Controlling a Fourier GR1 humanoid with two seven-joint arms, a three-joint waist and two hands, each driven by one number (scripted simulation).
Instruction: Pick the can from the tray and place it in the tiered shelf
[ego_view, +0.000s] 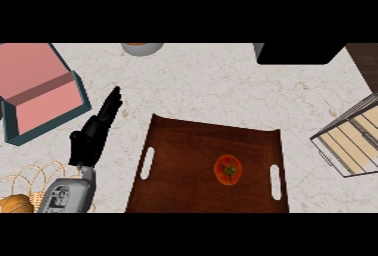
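A dark brown wooden tray (184, 150) with two slot handles lies on the counter at the lower middle. On its right half sits a red-orange round thing (228, 169) with a green star-shaped top; it looks like a tomato, and I see no can. The tiered shelf (353, 141), wire-framed with pale wooden boards, pokes in at the right edge. My left hand (92, 134) rests left of the tray with straight fingers pointing up and holds nothing. My right hand is out of the picture.
A pink box with teal walls (40, 92) stands at the upper left. A wicker basket (26, 182) holding a bread roll (15, 204) sits at the lower left. A pale cup (142, 48) and a black object (299, 53) are at the far edge.
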